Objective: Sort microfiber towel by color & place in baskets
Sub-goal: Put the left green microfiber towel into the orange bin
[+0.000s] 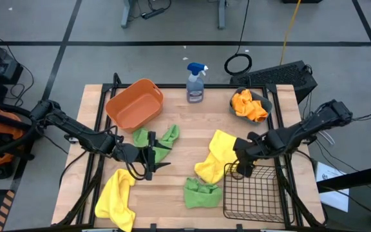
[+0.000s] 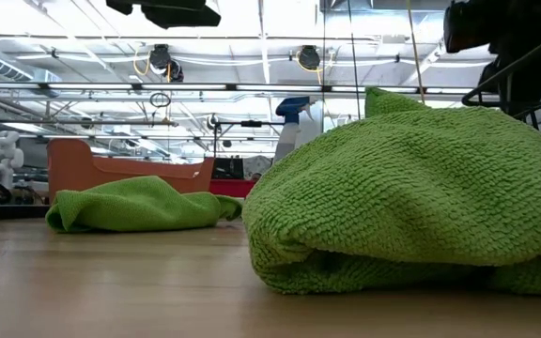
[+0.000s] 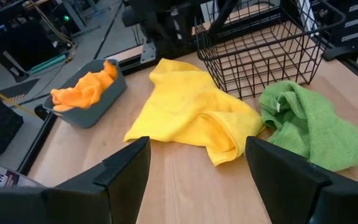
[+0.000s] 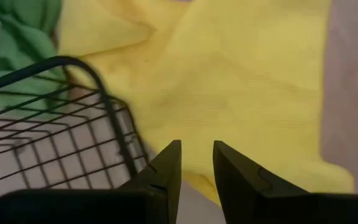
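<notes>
- right gripper (image 4: 196, 163) low over yellow towel (image 1: 214, 156) at the wire basket (image 1: 256, 193) corner, fingers nearly together, nothing pinched
- left gripper (image 1: 152, 158) partly open, empty, by green towel (image 1: 157, 138)
- orange towels in teal bin (image 1: 250, 105)

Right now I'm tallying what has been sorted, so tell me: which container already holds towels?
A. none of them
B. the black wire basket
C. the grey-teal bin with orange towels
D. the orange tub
C: the high view shows orange towels piled in the small bin at the table's back right, while the orange tub and the black wire basket hold nothing.
</notes>
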Motion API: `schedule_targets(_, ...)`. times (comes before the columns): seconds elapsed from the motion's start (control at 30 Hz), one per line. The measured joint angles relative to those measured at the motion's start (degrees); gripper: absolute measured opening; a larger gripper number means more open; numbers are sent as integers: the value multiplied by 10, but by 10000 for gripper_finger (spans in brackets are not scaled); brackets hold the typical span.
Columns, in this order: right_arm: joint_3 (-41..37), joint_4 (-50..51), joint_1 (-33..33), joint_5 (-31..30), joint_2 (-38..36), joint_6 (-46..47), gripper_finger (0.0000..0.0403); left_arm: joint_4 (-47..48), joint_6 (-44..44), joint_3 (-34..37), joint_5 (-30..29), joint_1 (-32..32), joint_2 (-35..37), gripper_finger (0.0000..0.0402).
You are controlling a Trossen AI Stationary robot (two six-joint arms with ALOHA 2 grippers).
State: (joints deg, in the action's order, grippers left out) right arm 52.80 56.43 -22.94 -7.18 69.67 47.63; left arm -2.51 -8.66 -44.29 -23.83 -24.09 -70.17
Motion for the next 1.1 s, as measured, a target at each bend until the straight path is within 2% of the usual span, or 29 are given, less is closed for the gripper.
schedule_targets(0.2,0,-40,-36,0,0,4,83,-1,9,0,0,0,-2,270)
schedule_targets(0.47,0,-66,-78,-6,0,30,83,-13,9,0,0,1,-40,270)
schedule_targets(0.6,0,-66,-88,-52,0,30,83,-36,27,0,0,1,-59,270)
schedule_targets(0.7,0,-66,-88,-109,0,30,83,-25,54,0,0,1,-65,270)
schedule_targets(0.87,0,-81,-87,-183,1,9,83,25,156,0,-2,-1,-65,270)
schedule_targets(0.93,0,-97,-87,-198,4,-3,83,58,202,0,-29,-4,-65,270)
schedule_targets(1.1,0,-130,-87,-201,18,-55,83,156,296,0,-156,-12,-65,270)
